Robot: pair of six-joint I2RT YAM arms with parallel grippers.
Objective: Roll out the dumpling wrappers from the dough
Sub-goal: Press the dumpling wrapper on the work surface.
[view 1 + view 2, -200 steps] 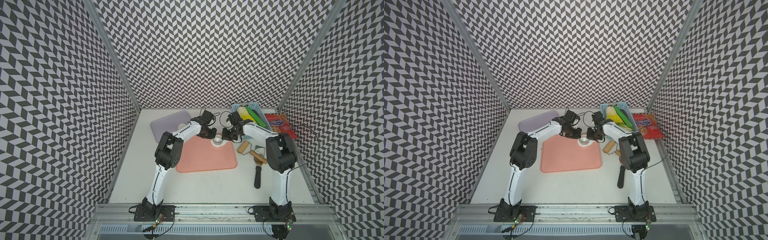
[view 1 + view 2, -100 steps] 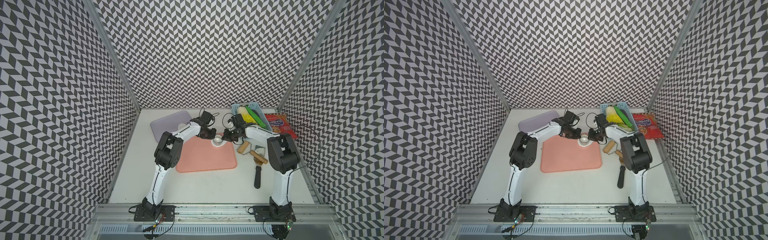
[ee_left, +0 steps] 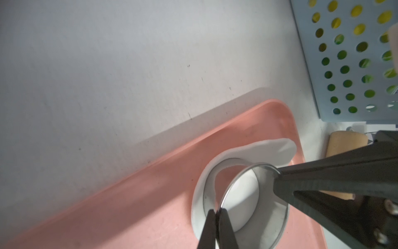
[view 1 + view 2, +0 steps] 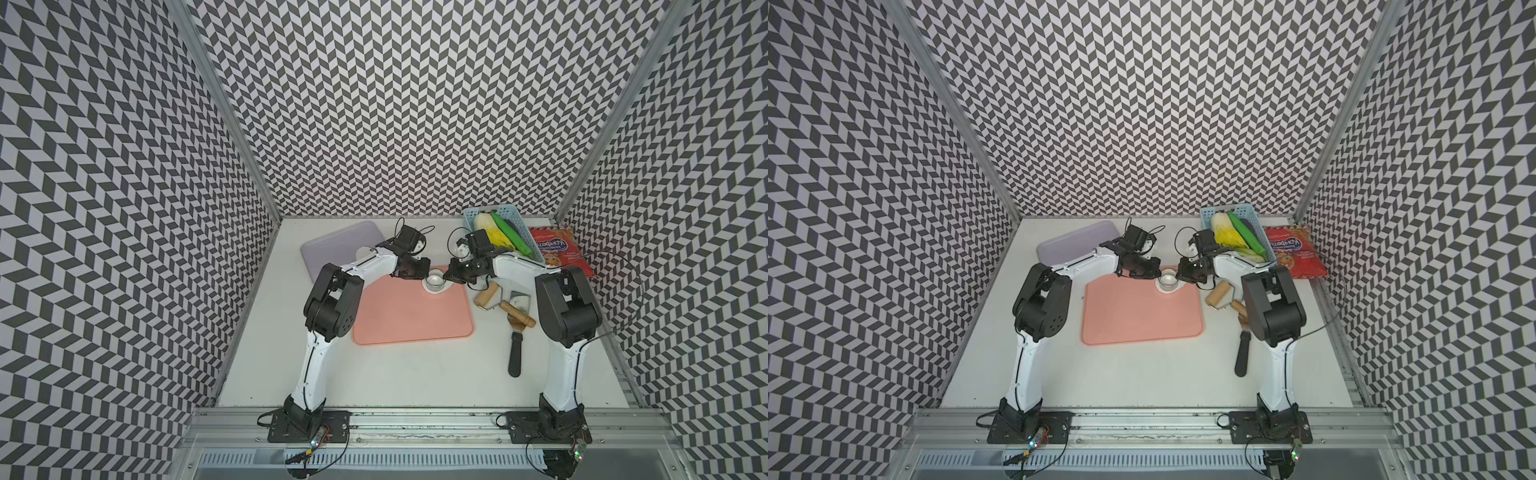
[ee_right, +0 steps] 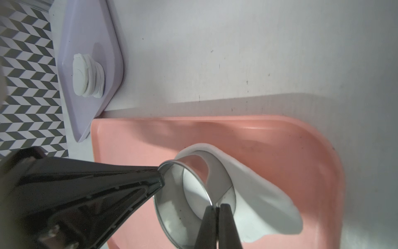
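White dough [image 5: 265,202], flat and ragged, around steel ring [image 5: 170,215]; left tool [image 3: 217,213] and right tool [image 5: 217,209] tight on its rim

Both top views are bright, even and sharp, the walls [image 4: 374,104] bowing toward the frame edges. Wrist views are dimmer: a soft shadow band lies on the desk [image 3: 129,64] just beside the pink mat [image 3: 129,204], and the steel ring [image 5: 170,207] on it glints.

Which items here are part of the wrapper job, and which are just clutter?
Job: ring cutter, pinched by left gripper and right gripper; dough; pink mat; wrappers on purple tray; roller, idle.
Lying about: basket, snack packet; scraper probably.
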